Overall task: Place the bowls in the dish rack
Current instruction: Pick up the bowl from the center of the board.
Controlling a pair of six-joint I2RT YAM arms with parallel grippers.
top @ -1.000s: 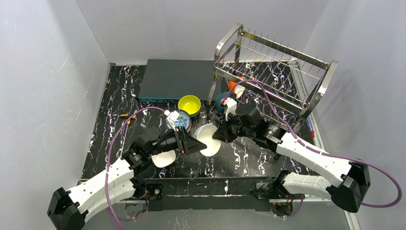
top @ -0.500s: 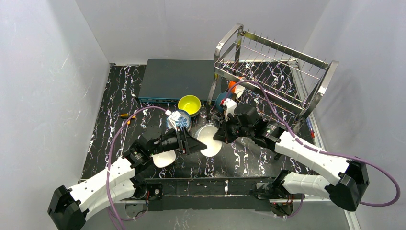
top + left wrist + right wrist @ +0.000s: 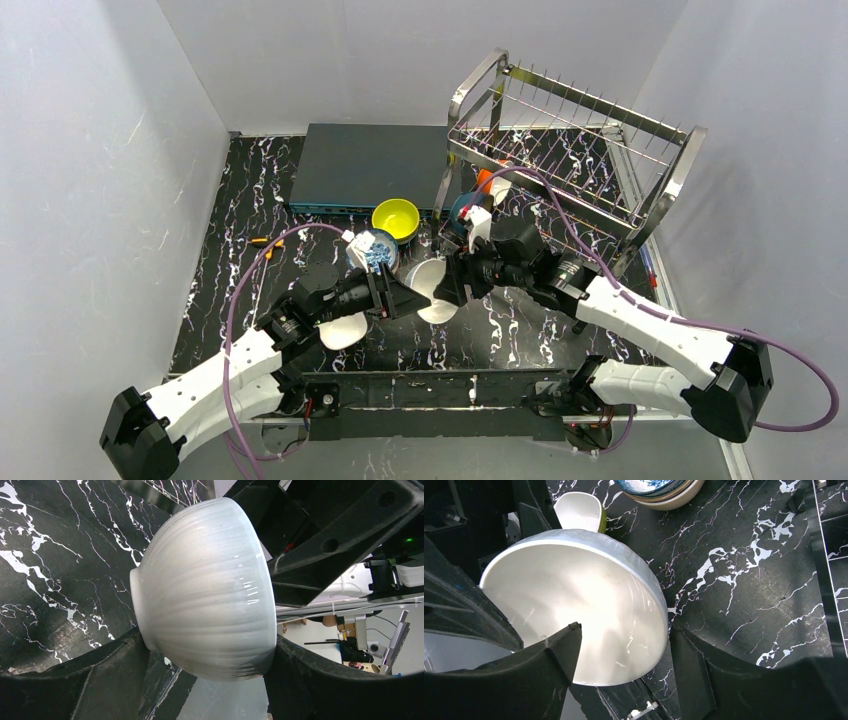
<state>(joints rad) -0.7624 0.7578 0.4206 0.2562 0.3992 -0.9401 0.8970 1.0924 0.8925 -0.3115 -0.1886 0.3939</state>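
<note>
Where the two arms meet in the top view, the white bowl point(image 3: 432, 292) stands tipped on edge between the left gripper point(image 3: 402, 297) and the right gripper point(image 3: 450, 283), near the dish rack point(image 3: 570, 150) but not in it. From the left wrist, the left gripper's fingers point(image 3: 115, 680) clamp the ribbed bowl point(image 3: 210, 585), one at its foot, one at its rim. From the right wrist, the right gripper's fingers point(image 3: 554, 665) stand spread astride the rim, one inside the bowl point(image 3: 589, 605), one outside.
</note>
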